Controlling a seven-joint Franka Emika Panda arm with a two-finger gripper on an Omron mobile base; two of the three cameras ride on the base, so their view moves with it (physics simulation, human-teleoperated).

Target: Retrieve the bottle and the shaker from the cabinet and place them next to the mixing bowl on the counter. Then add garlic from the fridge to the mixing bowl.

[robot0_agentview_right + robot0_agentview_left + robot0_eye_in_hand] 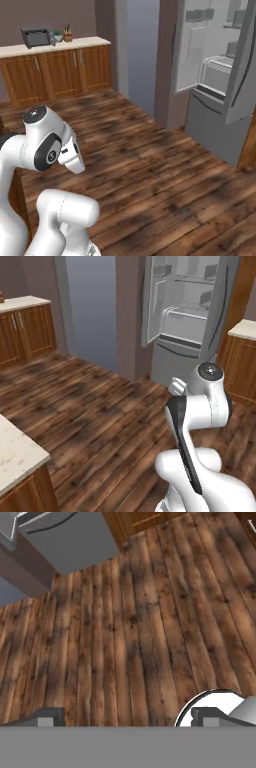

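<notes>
The tall grey fridge [185, 306] stands open ahead to the right across the wooden floor, showing a pale interior with shelves and door bins [215, 60]. Its grey lower front also sits at the hand view's top left [65, 542]. My gripper [127, 718] points down at the floor planks, open, with nothing between its widely spaced fingertips [50, 717]. The folded white arm [200, 406] rises in front of the base. A corner of beige speckled counter [15, 456] lies at the lower left. The bottle, shaker, cabinet, mixing bowl and garlic are out of view.
Brown cupboards under a beige worktop [55, 47] line the far wall, carrying a dark toaster-like appliance [37, 36] and a utensil pot [66, 35]. More cupboards [242, 356] stand right of the fridge. A pale blue-grey wall panel [92, 306] stands left of it.
</notes>
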